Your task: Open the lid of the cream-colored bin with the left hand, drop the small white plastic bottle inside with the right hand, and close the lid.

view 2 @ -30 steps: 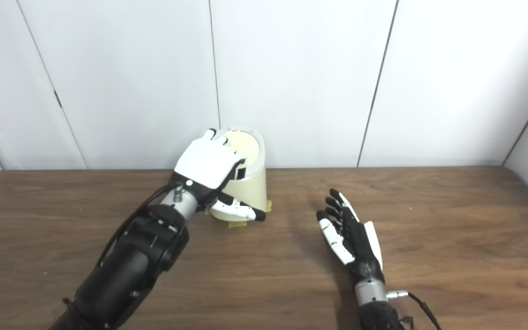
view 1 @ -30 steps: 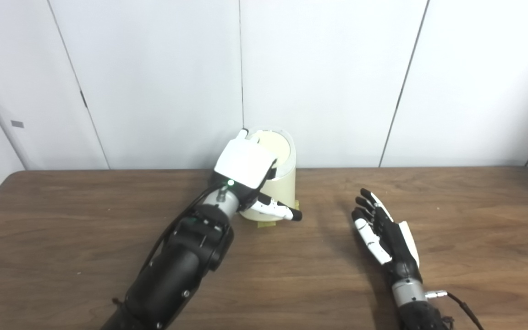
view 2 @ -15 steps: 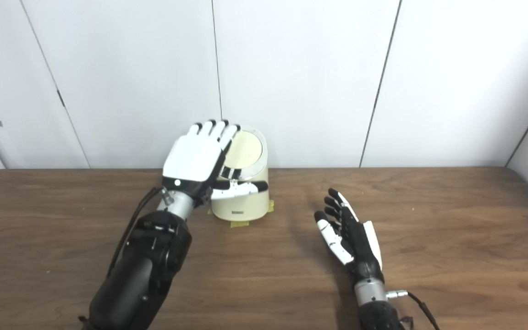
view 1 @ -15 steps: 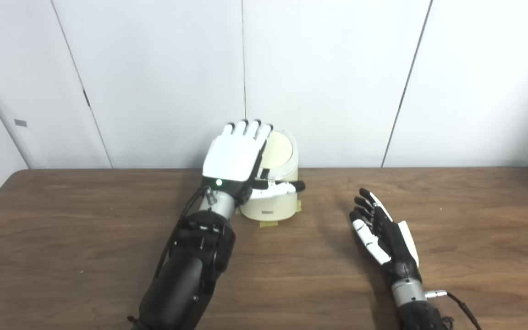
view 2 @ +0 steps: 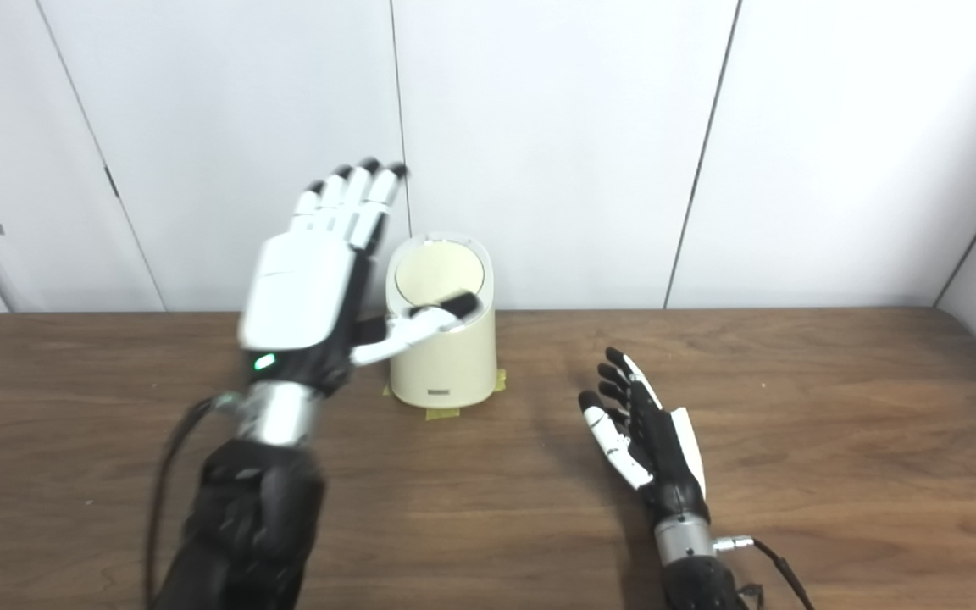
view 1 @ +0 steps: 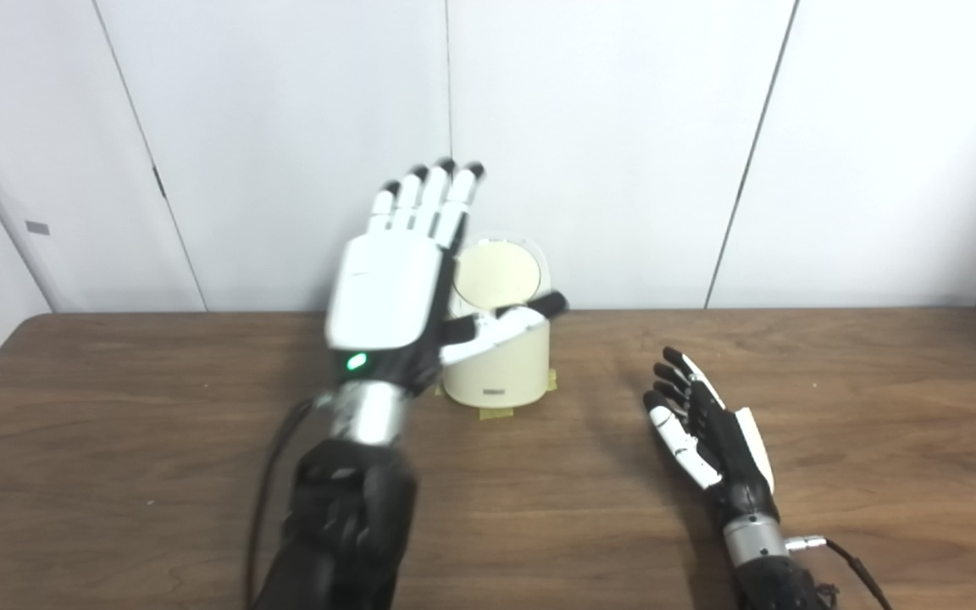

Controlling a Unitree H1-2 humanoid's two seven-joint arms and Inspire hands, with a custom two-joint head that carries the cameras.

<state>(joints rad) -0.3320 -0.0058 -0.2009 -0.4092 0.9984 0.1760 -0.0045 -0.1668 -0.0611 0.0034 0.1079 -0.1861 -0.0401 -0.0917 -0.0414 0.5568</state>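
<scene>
On the table point(view 1: 115, 474), cream bin point(view 2: 446, 360) lid point(view 2: 439, 271) shut; left hand's fingers spread, right hand part open, both empty.

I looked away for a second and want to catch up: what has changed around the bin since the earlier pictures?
The left hand has lifted off the bin and come back toward the robot, fingers now spread and empty. The lid lies closed. The right hand stayed part open above the table, and the bin has not moved. No bottle is in view.
</scene>
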